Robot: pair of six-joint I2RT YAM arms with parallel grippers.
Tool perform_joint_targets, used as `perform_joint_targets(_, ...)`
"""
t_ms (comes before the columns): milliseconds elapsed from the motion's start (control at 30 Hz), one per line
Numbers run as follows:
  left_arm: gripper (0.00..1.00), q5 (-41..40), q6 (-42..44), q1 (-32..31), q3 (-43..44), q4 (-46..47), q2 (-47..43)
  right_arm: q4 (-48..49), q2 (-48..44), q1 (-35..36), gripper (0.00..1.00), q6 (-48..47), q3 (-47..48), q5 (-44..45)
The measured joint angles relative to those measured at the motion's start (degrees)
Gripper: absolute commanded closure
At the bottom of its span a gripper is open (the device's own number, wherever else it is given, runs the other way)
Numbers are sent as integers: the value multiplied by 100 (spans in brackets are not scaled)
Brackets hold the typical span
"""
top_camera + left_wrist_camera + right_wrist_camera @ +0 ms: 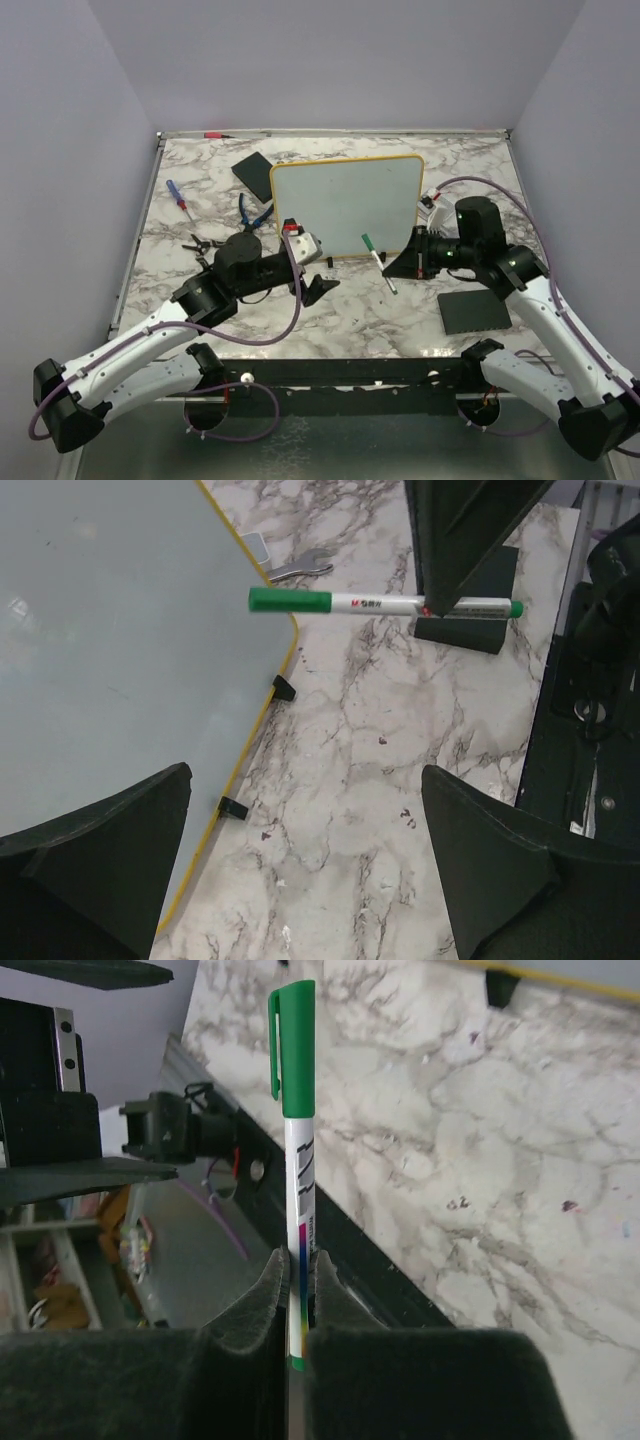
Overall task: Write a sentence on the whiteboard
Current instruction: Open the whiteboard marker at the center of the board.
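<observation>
Yellow-framed white whiteboard (345,205), green-capped white marker (379,264), grey-veined marble table (350,312), black pad (473,311)

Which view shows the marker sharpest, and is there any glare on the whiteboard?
Left wrist: marker is crisp with its label print visible; whiteboard reads flat grey-blue with no hot spot. Right wrist: marker is sharp, but the right gripper looks soft close to the lens. Top external: marker is small, board evenly lit, shadows faint.

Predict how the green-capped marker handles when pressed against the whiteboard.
The green-capped marker looks rigid and probably light. Its barrel seems smooth and glossy, so it may slide between the jaws of the right gripper. Pinched near the tail with most length free, it could pivot under tip pressure.
</observation>
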Motion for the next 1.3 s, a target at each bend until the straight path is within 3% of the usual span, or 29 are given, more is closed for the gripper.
perform_joint_targets(367, 2, -1856, 1167, -2341, -439, -214, 262, -627, 1102, 57, 100, -243, -463, -1941)
perform_joint_targets(633, 2, -2695, 1519, -2844, -531, -321, 483, -1174, 1563, 273, 100, -743, -466, -2439)
perform_joint_targets(967, 42, -2732, 1585, -2964, -531, -308, 780, -1432, 2094, 767, 100, -1025, -385, -2599)
perform_joint_targets(1300, 56, -2503, 1582, -3023, -531, -313, 949, -1519, 2225, 931, 100, -1126, -260, -2605)
